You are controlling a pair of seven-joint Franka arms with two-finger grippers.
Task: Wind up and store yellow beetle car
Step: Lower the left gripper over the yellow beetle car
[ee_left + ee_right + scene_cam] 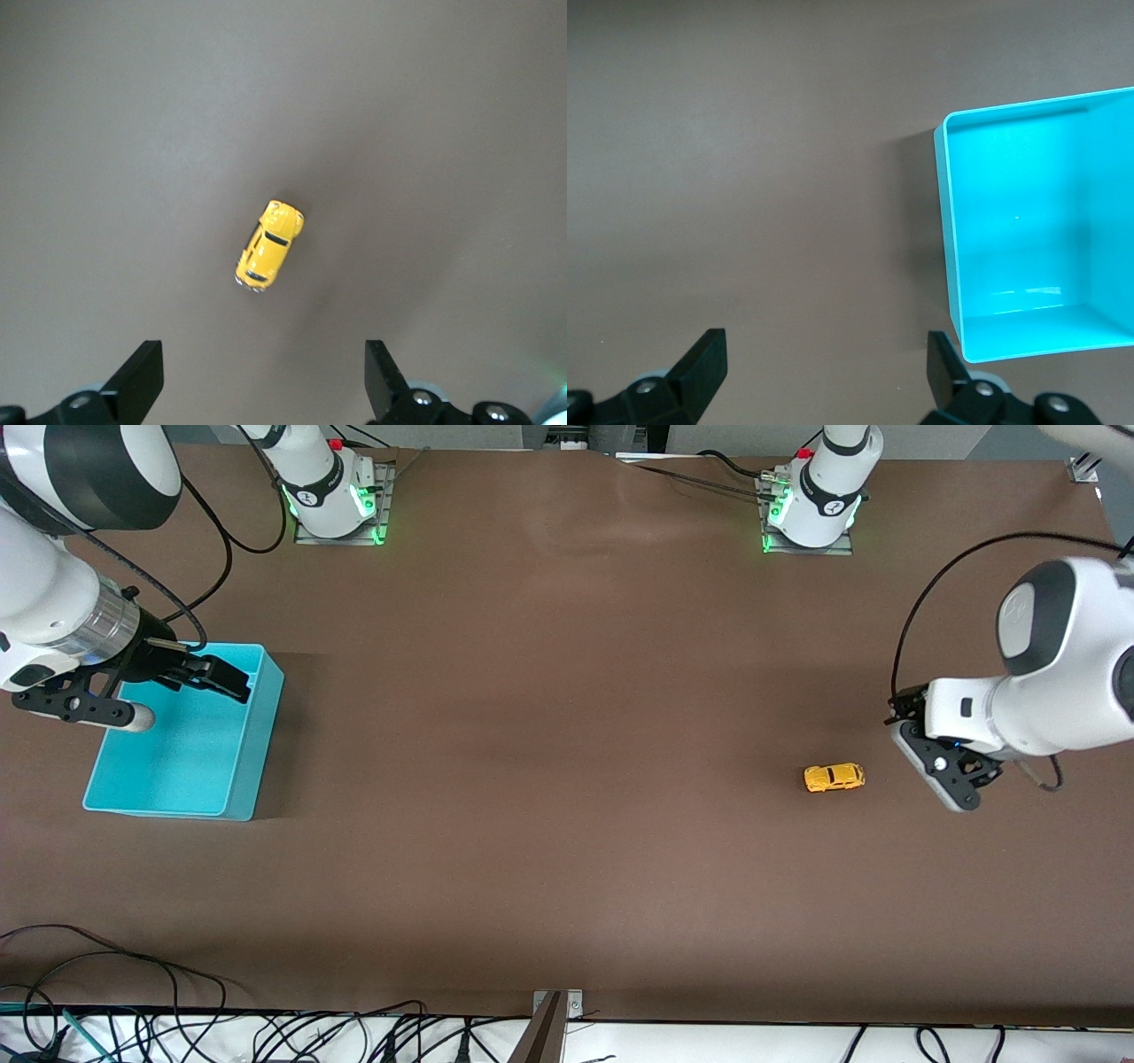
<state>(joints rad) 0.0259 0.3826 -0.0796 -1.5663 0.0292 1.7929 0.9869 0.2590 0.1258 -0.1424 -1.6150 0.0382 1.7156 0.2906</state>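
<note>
The yellow beetle car point(834, 777) stands on its wheels on the brown table, toward the left arm's end. My left gripper point(920, 755) is on its way to it, still high above the table, open and empty. In the left wrist view the car point(269, 245) lies ahead of the spread fingertips of the left gripper point(264, 381), not between them. My right gripper point(188, 698) hangs open and empty high over bare table beside the turquoise bin point(264, 722) at the right arm's end. In the right wrist view the right gripper point(827, 372) is over bare table, with the bin's rim point(946, 221) beside it.
The bin's inside shows nothing in it. Wide bare brown table point(549, 779) lies between bin and car. Loose cables point(266, 1036) run along the table's edge nearest the front camera. The arm bases point(337, 496) stand at the edge farthest from the camera.
</note>
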